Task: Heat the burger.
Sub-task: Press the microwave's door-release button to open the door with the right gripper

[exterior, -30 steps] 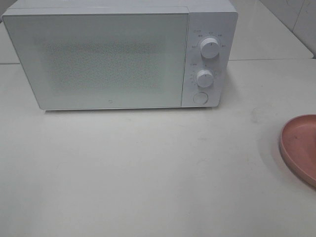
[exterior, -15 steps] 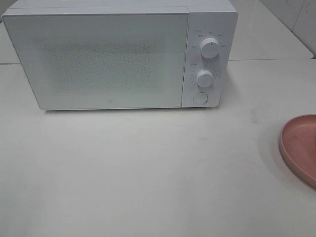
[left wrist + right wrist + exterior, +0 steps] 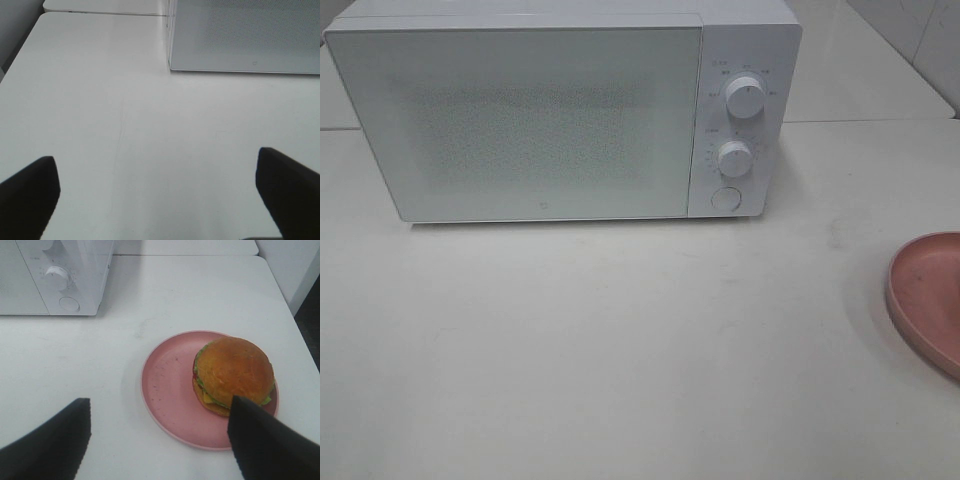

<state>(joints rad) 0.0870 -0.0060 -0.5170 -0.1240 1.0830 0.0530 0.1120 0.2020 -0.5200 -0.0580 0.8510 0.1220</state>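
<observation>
The burger (image 3: 234,372), with a golden-brown bun and green lettuce, rests on a round pink plate (image 3: 170,390); the high view catches only the plate's edge (image 3: 925,295) at the right border, not the burger. My right gripper (image 3: 160,440) hovers open above the table short of the plate, one dark finger (image 3: 265,445) overlapping the burger's near edge in the picture, and it holds nothing. My left gripper (image 3: 160,200) is open and empty over bare table in front of the microwave (image 3: 245,37). Neither gripper shows in the high view.
The white microwave (image 3: 560,110) stands at the back of the table with its door shut, two knobs (image 3: 744,98) and a round button (image 3: 725,198) on its right panel. The table's right edge (image 3: 300,335) runs close beyond the plate.
</observation>
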